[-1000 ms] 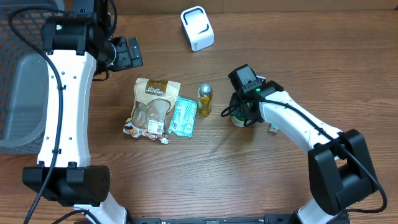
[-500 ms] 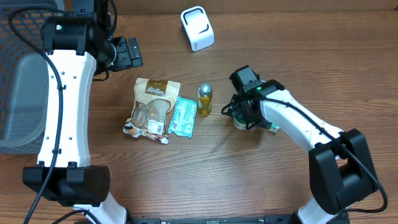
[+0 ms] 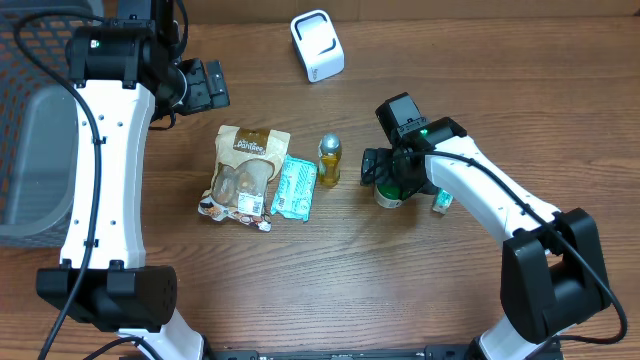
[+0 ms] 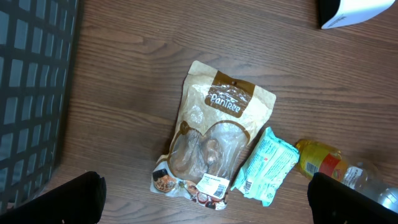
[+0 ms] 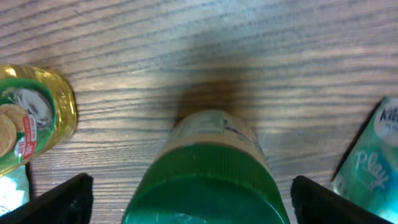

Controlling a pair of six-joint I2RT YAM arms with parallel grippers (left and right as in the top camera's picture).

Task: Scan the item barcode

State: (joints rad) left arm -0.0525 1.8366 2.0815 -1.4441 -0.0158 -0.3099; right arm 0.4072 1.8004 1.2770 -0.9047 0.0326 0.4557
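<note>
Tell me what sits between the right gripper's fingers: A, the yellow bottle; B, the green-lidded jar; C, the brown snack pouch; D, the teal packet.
B: the right wrist view shows the green-lidded jar inside the open right gripper, the yellow bottle off to one side.

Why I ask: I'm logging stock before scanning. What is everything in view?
scanner: one, white, top of the table
pouch: one, tan, left of centre
packet: one, teal, right beside the pouch
bottle: one, yellow, right of the packet
jar: one, green lid, under the right gripper
small pack: one, teal, right of the jar
basket: one, dark mesh, far left
table: one, brown wood
left gripper: one, black, open, up and left of the pouch
right gripper: one, black, open over the jar
</note>
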